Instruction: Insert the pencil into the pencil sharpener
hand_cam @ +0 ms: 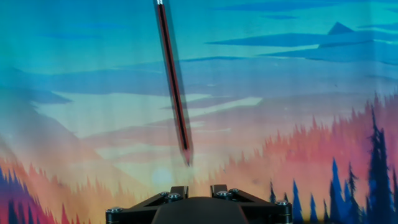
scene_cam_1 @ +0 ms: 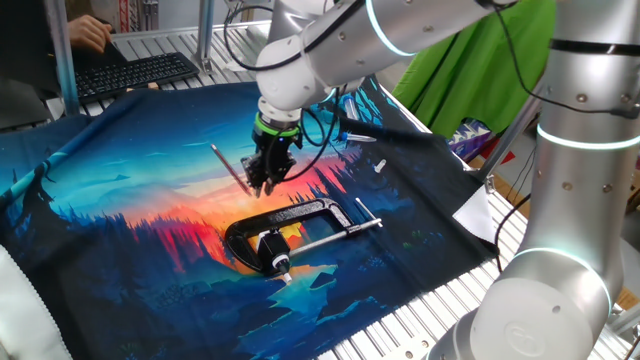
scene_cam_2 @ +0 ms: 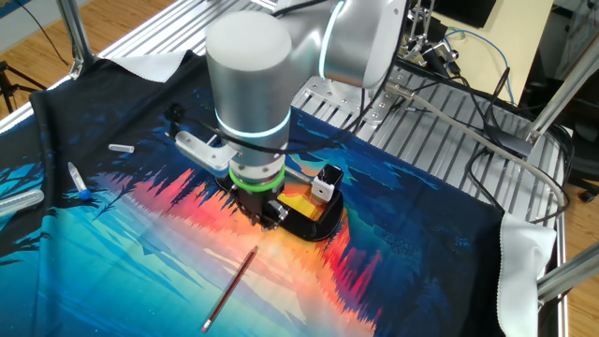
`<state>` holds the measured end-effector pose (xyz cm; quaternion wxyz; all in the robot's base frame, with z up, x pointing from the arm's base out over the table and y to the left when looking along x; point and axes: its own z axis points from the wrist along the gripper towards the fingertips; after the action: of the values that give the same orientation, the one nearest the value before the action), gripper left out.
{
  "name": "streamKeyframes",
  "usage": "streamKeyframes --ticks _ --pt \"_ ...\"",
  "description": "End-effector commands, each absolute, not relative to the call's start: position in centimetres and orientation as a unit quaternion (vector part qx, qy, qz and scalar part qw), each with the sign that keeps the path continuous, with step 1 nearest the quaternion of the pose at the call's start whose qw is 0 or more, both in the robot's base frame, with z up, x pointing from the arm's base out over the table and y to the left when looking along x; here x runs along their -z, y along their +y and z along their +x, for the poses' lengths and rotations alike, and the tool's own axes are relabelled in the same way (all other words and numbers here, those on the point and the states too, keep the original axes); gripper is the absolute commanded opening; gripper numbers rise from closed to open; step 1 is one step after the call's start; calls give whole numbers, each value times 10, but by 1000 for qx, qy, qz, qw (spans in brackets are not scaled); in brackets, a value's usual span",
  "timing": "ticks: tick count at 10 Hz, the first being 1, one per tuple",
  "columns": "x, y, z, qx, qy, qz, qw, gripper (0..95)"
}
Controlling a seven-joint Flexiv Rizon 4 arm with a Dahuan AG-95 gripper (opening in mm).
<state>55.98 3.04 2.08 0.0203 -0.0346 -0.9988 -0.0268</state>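
The pencil [scene_cam_1: 232,170] is a thin dark stick lying flat on the printed cloth, left of the clamp. It also shows in the other fixed view [scene_cam_2: 230,290] and in the hand view [hand_cam: 174,81], running away from the fingers with its near end just ahead of them. My gripper [scene_cam_1: 263,186] hangs just above the cloth by the pencil's near end, holding nothing. Its fingers stand a narrow gap apart [hand_cam: 199,190]. The pencil sharpener [scene_cam_1: 283,238] is a small black and white block held in the black C-clamp [scene_cam_1: 300,215], in front of the gripper [scene_cam_2: 270,217].
The clamp's silver screw rod [scene_cam_1: 340,232] sticks out to the right. A keyboard [scene_cam_1: 135,72] and a person's hand are at the far left. A marker [scene_cam_2: 80,183] and small white bits lie on the cloth. A green cloth hangs at the back right.
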Motion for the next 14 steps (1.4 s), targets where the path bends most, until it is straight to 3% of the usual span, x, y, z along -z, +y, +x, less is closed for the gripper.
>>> streamKeyframes --ticks 1,14 --pt "-21 32 567 26 -999 -35 21 190" --pt "-7 39 619 26 -999 -30 18 190"
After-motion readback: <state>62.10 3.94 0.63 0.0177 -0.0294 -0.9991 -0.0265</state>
